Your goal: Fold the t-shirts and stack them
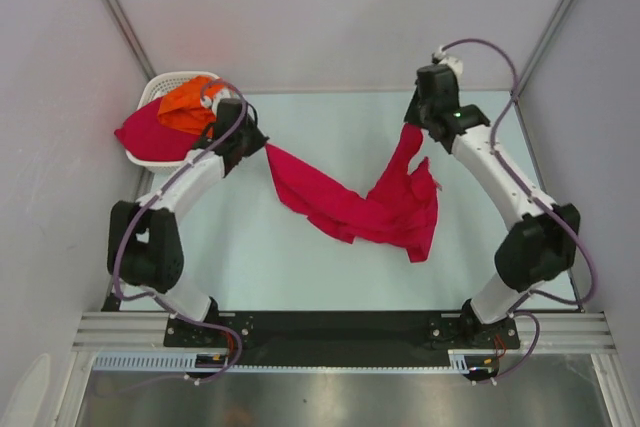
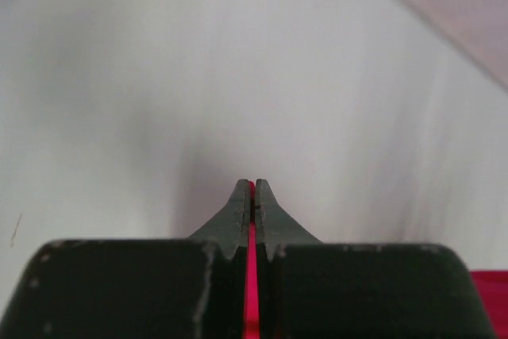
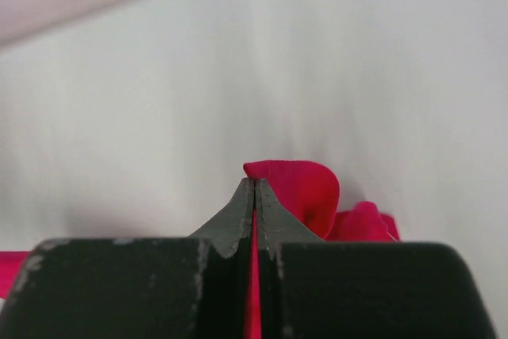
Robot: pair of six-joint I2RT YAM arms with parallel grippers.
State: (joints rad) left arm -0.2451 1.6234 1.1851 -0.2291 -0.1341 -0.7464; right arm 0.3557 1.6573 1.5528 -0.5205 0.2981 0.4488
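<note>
Top external view: the crimson t-shirt (image 1: pixel 350 205) is clamped lengthwise between the left gripper (image 1: pixel 263 147), beside the white basket (image 1: pixel 158 84), and the right gripper (image 1: pixel 413 130).

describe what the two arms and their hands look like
The left arm and right arm have white shells between black joints, each trailed by a looping lilac-grey cable. A green light glows near the right wrist. The left hand and right hand have matte dark fingers tapering to points, with scuffed edges.
</note>
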